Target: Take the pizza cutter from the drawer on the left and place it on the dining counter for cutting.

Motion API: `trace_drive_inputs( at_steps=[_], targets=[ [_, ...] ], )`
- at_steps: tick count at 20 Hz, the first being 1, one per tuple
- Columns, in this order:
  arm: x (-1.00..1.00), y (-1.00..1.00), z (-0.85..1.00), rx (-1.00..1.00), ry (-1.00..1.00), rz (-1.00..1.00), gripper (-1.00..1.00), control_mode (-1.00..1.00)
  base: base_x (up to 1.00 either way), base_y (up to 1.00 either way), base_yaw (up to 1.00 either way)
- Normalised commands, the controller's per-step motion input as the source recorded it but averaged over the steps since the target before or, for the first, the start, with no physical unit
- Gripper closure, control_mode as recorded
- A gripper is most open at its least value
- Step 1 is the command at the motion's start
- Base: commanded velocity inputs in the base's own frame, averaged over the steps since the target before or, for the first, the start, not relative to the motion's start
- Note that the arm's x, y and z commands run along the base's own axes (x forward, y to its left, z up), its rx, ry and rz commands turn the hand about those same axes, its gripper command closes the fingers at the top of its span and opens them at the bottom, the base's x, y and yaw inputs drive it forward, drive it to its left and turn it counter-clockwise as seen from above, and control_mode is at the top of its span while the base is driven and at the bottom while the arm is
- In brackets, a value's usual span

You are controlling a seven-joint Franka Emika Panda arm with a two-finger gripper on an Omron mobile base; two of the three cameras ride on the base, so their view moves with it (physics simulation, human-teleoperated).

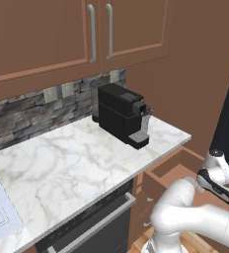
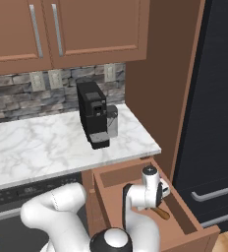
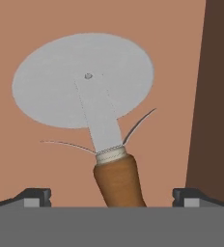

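Note:
The pizza cutter (image 3: 85, 77) lies flat on the drawer's floor, its silver wheel away from me and its brown wooden handle (image 3: 119, 181) pointing toward the hand. My gripper (image 3: 113, 198) hangs just above it, open, one fingertip (image 3: 34, 197) wide on each side of the handle and neither touching it. The drawer (image 2: 182, 216) is pulled out under the marble worktop's right end. In the right base view my hand (image 2: 150, 192) reaches down into it, with the tip of the handle (image 2: 161, 213) showing beside it. The dining counter is out of view.
A black coffee machine (image 2: 94, 115) stands on the marble worktop (image 2: 42, 142) above the drawer. A dark tall fridge (image 2: 219, 123) lies right of the drawer, and a dark appliance front (image 1: 92, 225) to its left. The drawer's side wall (image 3: 220, 96) is close beside the cutter.

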Motion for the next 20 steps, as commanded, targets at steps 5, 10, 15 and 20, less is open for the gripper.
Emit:
trace_drive_inputs(
  at_steps=[5,10,15,20],
  targets=[
    [0.0,0.0,-0.08,0.0,0.0,0.0,-1.0,-1.0,0.0,0.0,0.0],
    [0.0,0.0,-0.26,0.0,0.0,0.0,-1.0,-1.0,0.0,0.0,0.0],
    [0.0,0.0,-0.19,0.0,0.0,0.0,-1.0,-1.0,0.0,0.0,0.0],
    [0.0,-0.02,-0.15,0.0,0.0,0.0,-1.0,-1.0,0.0,0.0,0.0]
  ],
)
